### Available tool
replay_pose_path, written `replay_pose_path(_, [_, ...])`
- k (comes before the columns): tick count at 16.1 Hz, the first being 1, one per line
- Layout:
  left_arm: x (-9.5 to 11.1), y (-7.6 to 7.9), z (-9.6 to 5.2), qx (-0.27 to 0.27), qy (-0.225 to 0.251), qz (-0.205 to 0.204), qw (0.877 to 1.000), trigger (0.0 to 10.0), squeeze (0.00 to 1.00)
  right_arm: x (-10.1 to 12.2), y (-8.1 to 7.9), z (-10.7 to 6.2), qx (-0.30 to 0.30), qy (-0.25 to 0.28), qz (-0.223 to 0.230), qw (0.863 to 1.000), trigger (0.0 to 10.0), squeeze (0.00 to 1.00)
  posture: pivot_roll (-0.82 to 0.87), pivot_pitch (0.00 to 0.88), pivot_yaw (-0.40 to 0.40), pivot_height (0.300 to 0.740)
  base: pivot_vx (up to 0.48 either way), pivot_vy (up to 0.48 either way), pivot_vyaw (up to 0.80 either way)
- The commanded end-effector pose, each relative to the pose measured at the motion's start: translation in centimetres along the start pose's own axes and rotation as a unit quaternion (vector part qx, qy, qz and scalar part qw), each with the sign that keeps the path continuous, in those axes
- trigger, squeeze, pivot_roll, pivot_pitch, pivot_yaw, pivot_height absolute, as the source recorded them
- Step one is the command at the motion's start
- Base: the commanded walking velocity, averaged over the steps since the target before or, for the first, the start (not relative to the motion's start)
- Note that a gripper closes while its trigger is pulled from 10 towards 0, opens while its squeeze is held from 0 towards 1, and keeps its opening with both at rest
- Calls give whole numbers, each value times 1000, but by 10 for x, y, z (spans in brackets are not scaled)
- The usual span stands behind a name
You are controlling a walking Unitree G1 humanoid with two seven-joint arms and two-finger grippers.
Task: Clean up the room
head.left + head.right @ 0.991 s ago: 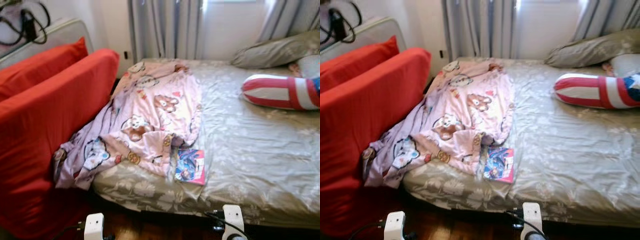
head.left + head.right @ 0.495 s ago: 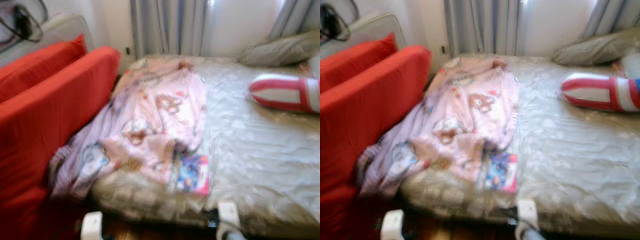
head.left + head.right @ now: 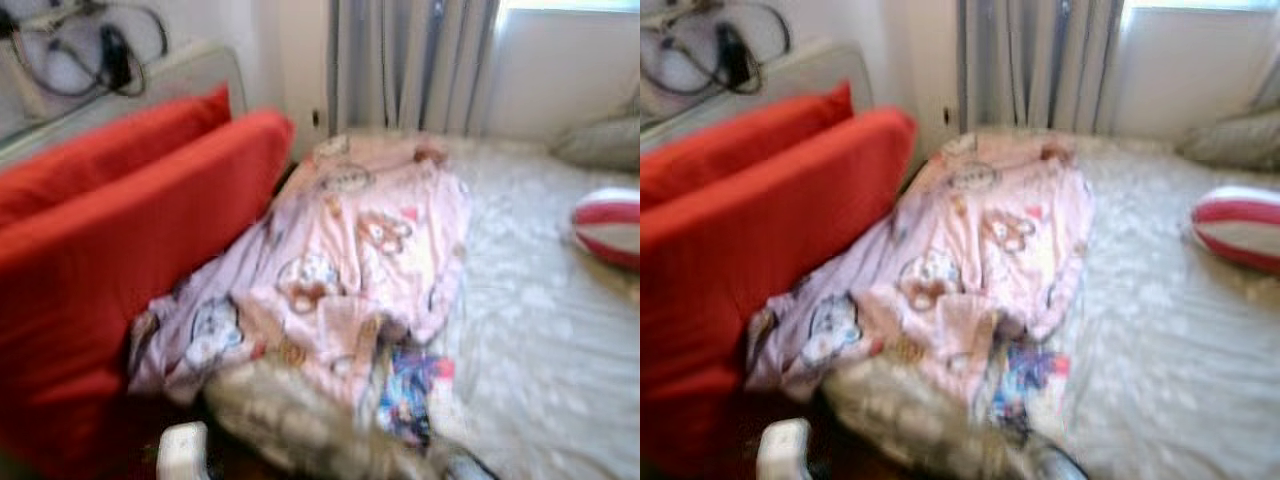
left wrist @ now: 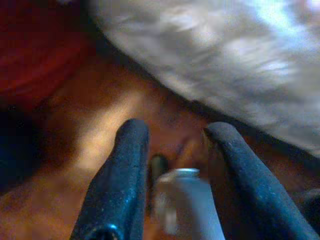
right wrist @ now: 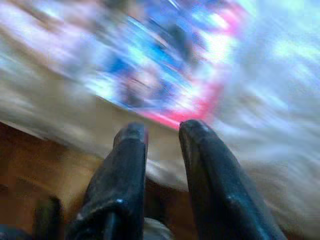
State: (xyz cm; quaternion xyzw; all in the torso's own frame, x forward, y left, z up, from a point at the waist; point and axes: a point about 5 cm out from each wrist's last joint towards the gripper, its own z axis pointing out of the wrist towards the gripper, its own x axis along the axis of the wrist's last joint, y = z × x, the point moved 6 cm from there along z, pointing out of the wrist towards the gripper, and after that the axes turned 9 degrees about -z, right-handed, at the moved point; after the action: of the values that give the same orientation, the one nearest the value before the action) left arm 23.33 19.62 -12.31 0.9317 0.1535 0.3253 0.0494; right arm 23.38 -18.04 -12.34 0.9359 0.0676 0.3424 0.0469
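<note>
Home bedroom: bed (image 3: 540, 330), pillow (image 3: 600, 145), curtains (image 3: 410, 65).

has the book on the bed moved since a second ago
No. The book lies on the sheet beside the lower edge of the pink blanket near the foot of the bed, just as before; the whole picture shifted because the camera turned.

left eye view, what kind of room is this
Most likely a bedroom in a home: a bed with a floral grey sheet, a pink cartoon-print blanket rumpled across it, pillows near the window, curtains behind. A red sofa stands beside the bed.
</note>
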Motion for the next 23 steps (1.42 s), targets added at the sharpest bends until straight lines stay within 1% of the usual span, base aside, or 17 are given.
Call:
replay_pose_path(1, [7,-15,-2,16,6,4,1000,10000,0,16,-9,3,8,18,5,1000,10000,0,29,0,13,740,315,0,0])
replay_pose_path(3, [11,-15,-2,14,16,6,1000,10000,0,21,-10,4,12,23,12,1000,10000,0,31,0,11,740,156,0,0])
replay_pose_path(5, [38,-3,1,-8,60,-3,998,10000,0,49,-9,6,16,71,25,997,10000,0,23,0,13,740,0,0,0])
replay_pose_path(6, [50,3,1,-19,81,-5,997,10000,0,60,-7,6,13,86,23,996,10000,0,22,0,14,740,0,0,0])
replay_pose_path(8, [90,19,-1,-47,146,-12,988,10000,0,91,-3,5,6,137,32,990,10000,0,25,0,13,740,0,0,0])
replay_pose_path(9, [118,29,-5,-66,192,-16,979,10000,0,114,-1,2,6,179,40,983,10000,0,21,0,15,740,0,0,0])
replay_pose_path(10, [138,37,-10,-85,227,-14,970,10000,0,131,-2,-1,6,212,37,976,10000,0,18,0,16,740,0,0,0])
replay_pose_path(11, [158,46,-17,-106,266,1,958,10000,0,150,-3,-7,6,253,38,967,10000,0,20,0,15,740,0,0,0])
replay_pose_path(13, [179,50,-33,-124,325,19,937,10000,0,166,-3,-17,6,305,39,952,10000,0,14,0,14,740,0,0,0])
replay_pose_path(14, [185,50,-41,-129,352,20,927,10000,0,171,0,-25,0,333,38,942,10000,0,14,0,14,740,0,0,0])
replay_pose_path(16, [190,51,-50,-139,375,25,916,10000,0,174,1,-31,-3,351,30,936,10000,0,2,0,15,740,0,0,0])
replay_pose_path(17, [192,51,-52,-142,381,29,913,10000,0,174,0,-33,-1,356,31,934,10000,0,-7,0,15,740,0,0,0])
replay_pose_path(18, [195,50,-58,-145,392,34,908,10000,0,177,5,-36,-9,364,46,930,10000,0,-9,0,14,740,0,0,0])
replay_pose_path(19, [199,47,-64,-146,403,39,903,10000,0,179,11,-40,-21,373,49,926,10000,0,-2,0,14,740,0,0,0])
replay_pose_path(21, [201,44,-67,-142,409,34,901,10000,0,183,13,-47,-23,390,39,920,10000,0,-3,0,9,740,0,0,0])
replay_pose_path(23, [200,48,-71,-150,411,36,898,10000,0,190,15,-57,-32,410,31,911,10000,0,-3,0,9,740,0,0,0])
